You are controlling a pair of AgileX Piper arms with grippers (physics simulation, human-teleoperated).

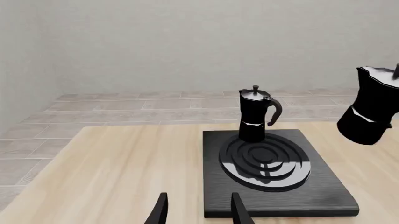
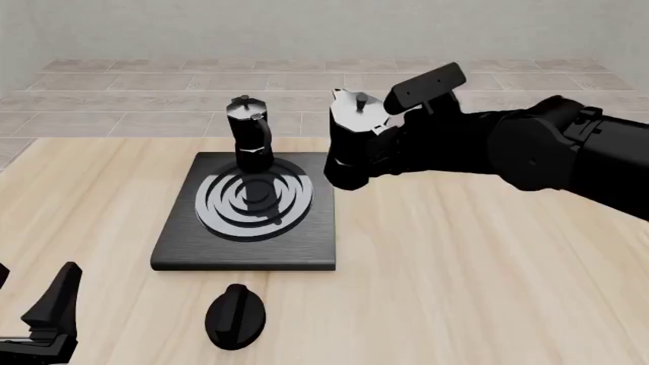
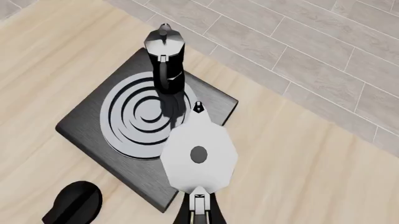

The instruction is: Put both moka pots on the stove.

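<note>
Front view only: full right arm (image 2: 548, 152) reaching in from the right, right tool (image 2: 378, 141) clamped on the held moka pot (image 2: 353, 137), lifted clear of the tabletop (image 2: 476, 258) and hanging just beside the stove (image 2: 243, 251) at its far right corner. Also there: left tool (image 2: 45, 319) low at the near left edge, well apart from the stove, and a black oval knob (image 2: 236, 315) lying on the wood just near of the slab.

Right wrist view: looks straight down on the held moka pot (image 3: 199, 156), showing its silvery-grey faceted lid, small dark top knob and pointed spout aimed toward the stove (image 3: 87, 121); pot body over the slab's right edge. Handle hidden under the tool at the picture's edge, so grip itself barely seen. Black oval knob (image 3: 74, 204) visible too.

Left wrist view: sideways sight of the standing moka pot (image 1: 257, 114), upright on the far part of the stove (image 1: 324, 186), at the far rim of the silver-grey rings, curved handle toward the right. Same pot (image 2: 248, 133) in front view, (image 3: 166, 58) from above. Held moka pot (image 1: 374, 105) seen tilted, off the surface. Left tool (image 1: 198, 212): fingers (image 1: 160, 212) spread, holding nothing.

Both pots alike: black faceted bodies, pale lids.
</note>
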